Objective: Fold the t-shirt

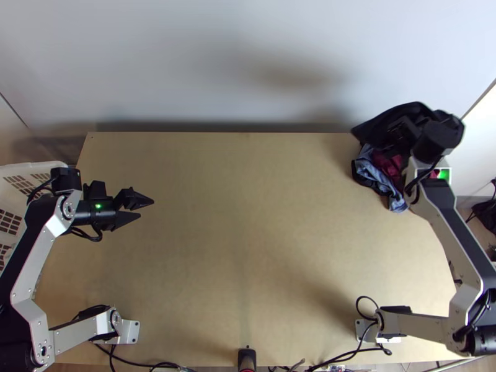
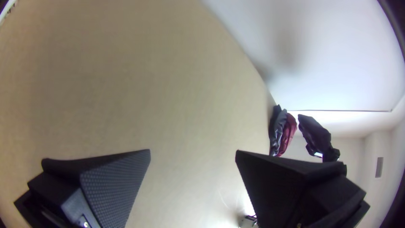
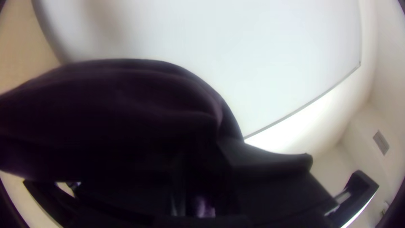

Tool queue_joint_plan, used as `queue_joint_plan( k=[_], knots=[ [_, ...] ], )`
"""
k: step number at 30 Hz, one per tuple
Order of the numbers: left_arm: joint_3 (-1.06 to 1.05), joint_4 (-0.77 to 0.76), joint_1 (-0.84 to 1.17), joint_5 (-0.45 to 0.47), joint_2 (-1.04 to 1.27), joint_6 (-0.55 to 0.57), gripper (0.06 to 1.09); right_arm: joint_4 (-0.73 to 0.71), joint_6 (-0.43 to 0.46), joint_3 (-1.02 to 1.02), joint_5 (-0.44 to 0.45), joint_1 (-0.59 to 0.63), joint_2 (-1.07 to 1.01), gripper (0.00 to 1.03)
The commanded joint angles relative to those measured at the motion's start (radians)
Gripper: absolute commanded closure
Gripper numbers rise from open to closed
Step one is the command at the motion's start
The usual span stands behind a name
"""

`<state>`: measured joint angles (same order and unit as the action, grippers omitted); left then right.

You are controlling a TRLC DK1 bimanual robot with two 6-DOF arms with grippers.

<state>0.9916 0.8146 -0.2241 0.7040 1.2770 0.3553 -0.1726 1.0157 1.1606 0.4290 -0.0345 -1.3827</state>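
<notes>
Jaws parted, dotted pad (image 2: 114, 185), left wrist view

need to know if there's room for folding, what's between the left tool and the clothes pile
Just bare table: the top view shows nothing lying between the left tool and the clothes pile.

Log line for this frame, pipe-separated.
left claw: open, left side of table | right claw: holding dark cloth by clothes pile, far right | fold: not started
</notes>
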Motion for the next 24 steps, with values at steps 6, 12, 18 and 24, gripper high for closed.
queue_joint_plan(
  k=[6,12,18,24],
  knots=[
    [-0.044,0.018,-0.061,0.000,0.001,-0.058,0.11,-0.105,0.023,0.128,-0.035,0.173,-0.184,1.00],
    [-0.057,0.040,-0.103,0.002,0.004,-0.107,0.11,-0.137,0.030,0.182,-0.053,0.243,-0.280,1.00],
    [-0.067,0.049,-0.127,0.000,0.013,-0.131,0.11,-0.153,0.040,0.212,-0.073,0.332,-0.348,1.00],
    [-0.076,0.049,-0.121,0.002,0.033,-0.134,0.11,-0.196,0.050,0.214,-0.082,0.390,-0.418,1.00]
  ],
)
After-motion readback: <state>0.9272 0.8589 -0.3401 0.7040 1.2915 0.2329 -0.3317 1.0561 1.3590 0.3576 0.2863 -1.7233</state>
